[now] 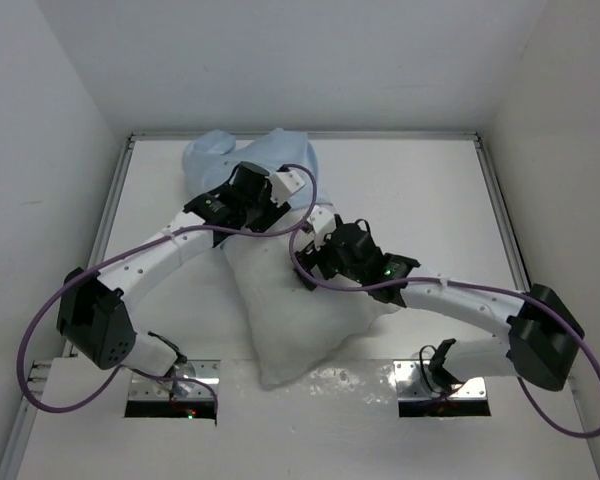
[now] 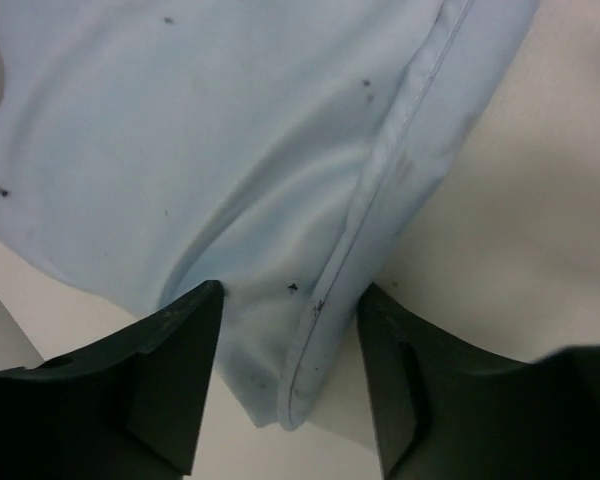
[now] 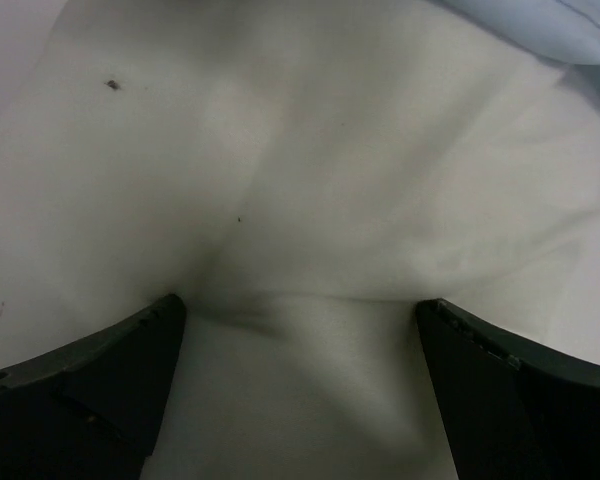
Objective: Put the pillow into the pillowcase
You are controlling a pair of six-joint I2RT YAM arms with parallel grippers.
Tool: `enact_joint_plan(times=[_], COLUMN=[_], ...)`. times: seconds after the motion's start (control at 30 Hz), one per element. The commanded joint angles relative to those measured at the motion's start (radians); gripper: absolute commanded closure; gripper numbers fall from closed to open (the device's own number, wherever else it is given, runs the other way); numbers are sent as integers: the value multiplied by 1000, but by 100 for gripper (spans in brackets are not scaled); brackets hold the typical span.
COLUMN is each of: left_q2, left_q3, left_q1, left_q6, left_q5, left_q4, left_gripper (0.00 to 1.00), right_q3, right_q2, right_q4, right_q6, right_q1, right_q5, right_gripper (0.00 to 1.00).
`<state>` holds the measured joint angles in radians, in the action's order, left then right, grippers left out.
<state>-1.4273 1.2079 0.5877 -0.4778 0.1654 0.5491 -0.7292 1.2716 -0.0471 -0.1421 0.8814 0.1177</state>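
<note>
The white pillow (image 1: 300, 320) lies slanted in the middle of the table, its far end at the light blue pillowcase (image 1: 215, 155), which is bunched at the back. My left gripper (image 1: 295, 203) is open over the pillowcase's near edge. In the left wrist view the left gripper (image 2: 290, 288) has the stitched hem of the pillowcase (image 2: 230, 150) hanging between its parted jaws, with the pillow (image 2: 540, 200) to the right. My right gripper (image 1: 318, 240) is open on the pillow's upper part. In the right wrist view the right gripper (image 3: 300, 303) has its jaws wide apart, pressed into the pillow (image 3: 300, 180).
White walls enclose the table on the left, back and right. The table's raised rim (image 1: 120, 200) runs along the left side. Both arm bases (image 1: 170, 385) sit at the near edge. A purple cable (image 1: 300, 240) loops above the pillow.
</note>
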Motion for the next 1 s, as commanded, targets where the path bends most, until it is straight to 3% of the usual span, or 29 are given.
enact_joint_plan(times=[0.0, 0.07, 0.1, 0.13, 0.17, 0.23, 0.27, 0.3, 0.43, 0.5, 0.8, 0.97], left_q2=[-19, -50, -58, -65, -77, -79, -68, -58, 45, 70, 47, 39], left_q3=[8, 1, -5, -11, -19, -19, -15, 2, 79, 122, 227, 288], left_q1=[1, -2, -2, -8, -9, -12, -12, -12, 4, 58, 89, 72], left_q6=[-16, -21, -24, -28, -36, -45, -47, -45, -57, -70, -110, -130], left_q5=[16, 37, 55, 62, 57, 43, 31, 5, -96, -119, -265, -337], left_q4=[-113, -124, -127, -129, -123, -101, -75, -63, 11, 35, 164, 206], left_gripper=[48, 65, 90, 100, 100, 100, 100, 100, 100, 100, 100, 100], right_q3=[-38, -35, -30, -21, -19, -32, -45, -62, -136, -153, -24, 37], right_q2=[84, 132, 144, 155, 175, 198, 212, 239, 275, 264, 154, 178], right_q4=[-29, -49, -75, -89, -111, -128, -131, -134, -232, -364, -1046, -1191], right_q6=[-37, -45, -47, -50, -50, -51, -53, -59, -79, -123, -159, -157], right_q1=[30, 30, 31, 30, 28, 25, 18, 13, -27, -50, -62, -53], right_q5=[-53, -61, -67, -72, -75, -84, -101, -113, -130, -119, 325, 434], right_gripper=[1, 2, 4, 9, 27, 48, 84, 100, 100, 100, 100, 100])
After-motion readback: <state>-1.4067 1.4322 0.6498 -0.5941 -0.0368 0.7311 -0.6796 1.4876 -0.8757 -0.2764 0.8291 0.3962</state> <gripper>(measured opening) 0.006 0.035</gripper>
